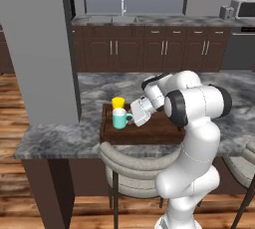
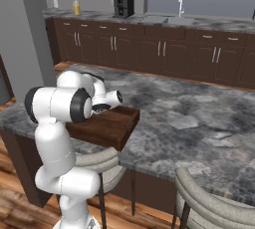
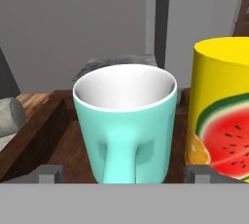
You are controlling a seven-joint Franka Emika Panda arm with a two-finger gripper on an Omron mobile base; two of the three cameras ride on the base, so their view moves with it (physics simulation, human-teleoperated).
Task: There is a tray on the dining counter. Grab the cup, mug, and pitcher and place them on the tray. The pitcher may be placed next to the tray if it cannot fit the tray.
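The teal mug (image 1: 119, 119) stands upright at the left end of the dark wooden tray (image 1: 159, 126) on the dining counter (image 1: 60, 138). Its handle points at my gripper (image 1: 132, 117). Just behind it on the tray is the yellow cup (image 1: 118, 103). In the hand view the mug (image 3: 125, 116) is dead ahead with its handle between my gripper's (image 3: 124, 173) fingers. The fingertips (image 3: 51, 173) stand wide of the handle, open and not touching it. The cup (image 3: 221, 106), printed with a watermelon, is close on the mug's right. The pitcher (image 2: 76, 6) stands on the far kitchen counter.
A grey pillar (image 1: 40, 49) rises at the counter's left end, close to the tray. Padded stools (image 1: 134, 166) sit under the counter's near edge. A coffee machine (image 2: 123, 5) and a sink faucet (image 2: 180, 5) are on the back counter.
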